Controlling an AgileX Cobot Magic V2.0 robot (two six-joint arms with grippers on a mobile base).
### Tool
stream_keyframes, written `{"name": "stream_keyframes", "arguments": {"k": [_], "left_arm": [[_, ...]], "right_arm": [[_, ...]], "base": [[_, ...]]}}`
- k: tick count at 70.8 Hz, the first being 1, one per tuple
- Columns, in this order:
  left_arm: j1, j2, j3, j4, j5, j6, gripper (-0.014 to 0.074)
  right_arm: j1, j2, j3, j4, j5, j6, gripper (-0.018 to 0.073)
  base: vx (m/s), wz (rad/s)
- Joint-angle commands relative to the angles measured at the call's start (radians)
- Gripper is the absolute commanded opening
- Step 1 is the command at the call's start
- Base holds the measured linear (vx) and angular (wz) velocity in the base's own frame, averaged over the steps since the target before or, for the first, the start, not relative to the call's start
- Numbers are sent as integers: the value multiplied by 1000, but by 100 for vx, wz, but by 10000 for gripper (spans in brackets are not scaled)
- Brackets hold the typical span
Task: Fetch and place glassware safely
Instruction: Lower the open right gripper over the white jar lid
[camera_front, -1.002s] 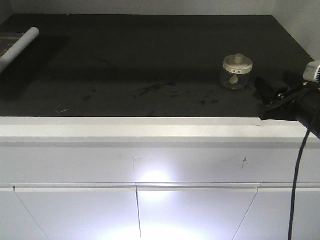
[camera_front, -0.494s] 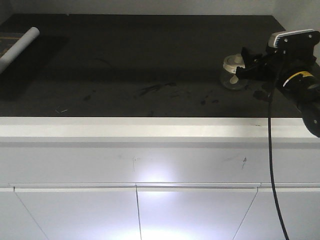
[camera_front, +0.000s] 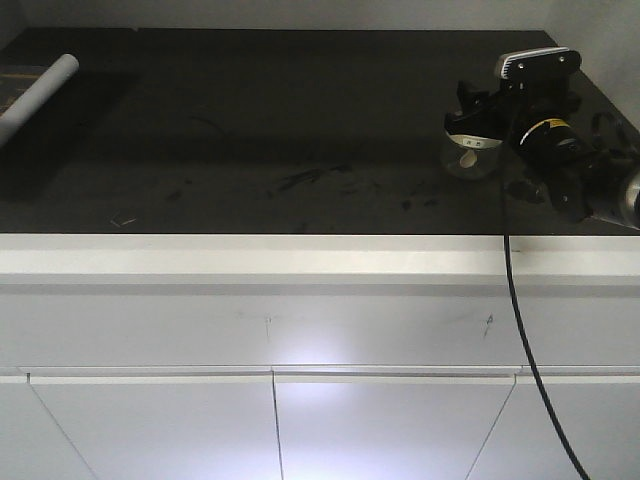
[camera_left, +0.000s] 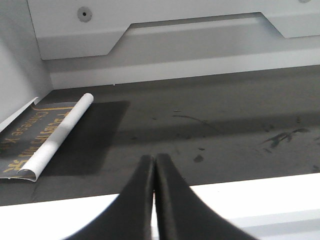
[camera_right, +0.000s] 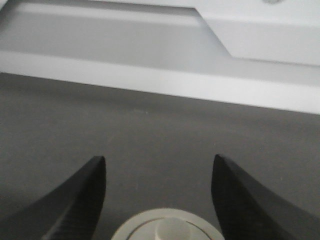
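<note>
Jar location: the glass jar (camera_front: 468, 158) stands on the dark desk (camera_front: 250, 110), right of centre in the front view. Its cream lid (camera_right: 167, 231) shows at the bottom centre of the right wrist view.
Right tool: the right tool (camera_right: 159, 165) is spread wide, one finger on each side of the lid. Contact cannot be confirmed.
Left tool: the left tool (camera_left: 154, 159) has its fingers pressed together and holds nothing.
Other object: the white roll (camera_left: 57, 135) lies at the desk's upper left, well apart from the jar.
Step (judged): final approach before the grasp.
Risk, lid: closing on the lid alone could pull it off and leave or drop the jar.
Risk, offset: an off-centre descent could strike the lid rim and tip the jar.
Risk, grip: smooth glass may slip under a light hold, and excess force may crack it.
</note>
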Motion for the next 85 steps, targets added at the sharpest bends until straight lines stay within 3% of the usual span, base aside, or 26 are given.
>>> {"name": "stream_keyframes", "arguments": {"k": [1,46,57,64,69,85], "left_arm": [[-7,0,-27,-5,-66,-12,-7],[-7,0,-27,-5,-66,-12,-7],[-7,0,-27,-5,-66,-12,-7],[-7,0,-27,-5,-66,-12,-7],[-7,0,-27,-5,-66,-12,-7],[-7,0,-27,-5,-66,-12,-7]], "right_arm": [[-1,-18,-75,20,-37,-5,446],[-1,58,-140,23,14,-1,435],[-1,58,-140,23,34,-1,321],[-1,58,-139,23,37,-1,152],[-1,58,-138,23,39,-1,-17],[-1,49,-138,25,45,11,-8]], "base": [[0,0],[0,0],[0,0],[0,0],[0,0],[0,0]]}}
